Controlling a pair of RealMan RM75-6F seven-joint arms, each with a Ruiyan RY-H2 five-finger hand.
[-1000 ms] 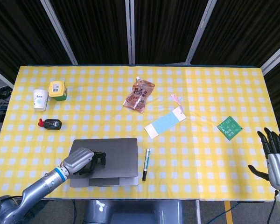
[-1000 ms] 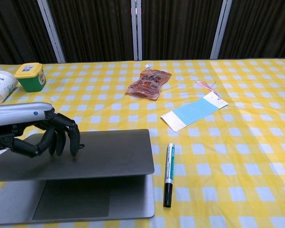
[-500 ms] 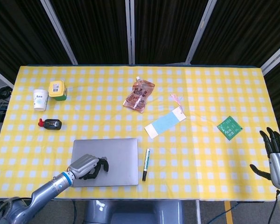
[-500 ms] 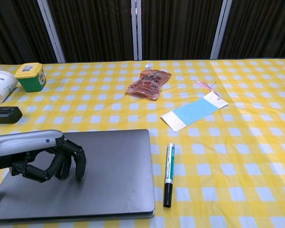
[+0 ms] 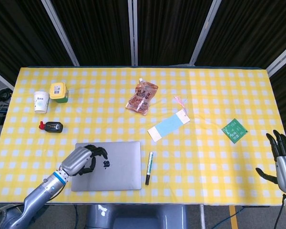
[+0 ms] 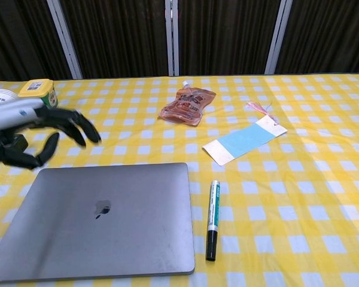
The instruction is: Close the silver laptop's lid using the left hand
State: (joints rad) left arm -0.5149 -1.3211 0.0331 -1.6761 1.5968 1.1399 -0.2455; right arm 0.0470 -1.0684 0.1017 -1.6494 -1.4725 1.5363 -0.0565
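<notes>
The lid of the laptop now lies flat; the left robot hand has lifted clear (fingers spread, empty). Task appears complete.

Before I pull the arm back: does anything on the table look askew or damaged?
Nothing stands out. The laptop lies shut and flat, the left hand is raised off it, and the pen lies beside it, untouched.

Both views are bright and evenly lit from above, with only soft, short shadows on the yellow checked tablecloth. The silver laptop lid carries a dull sheen without glare. The left hand looks slightly motion-blurred in the chest view.
</notes>
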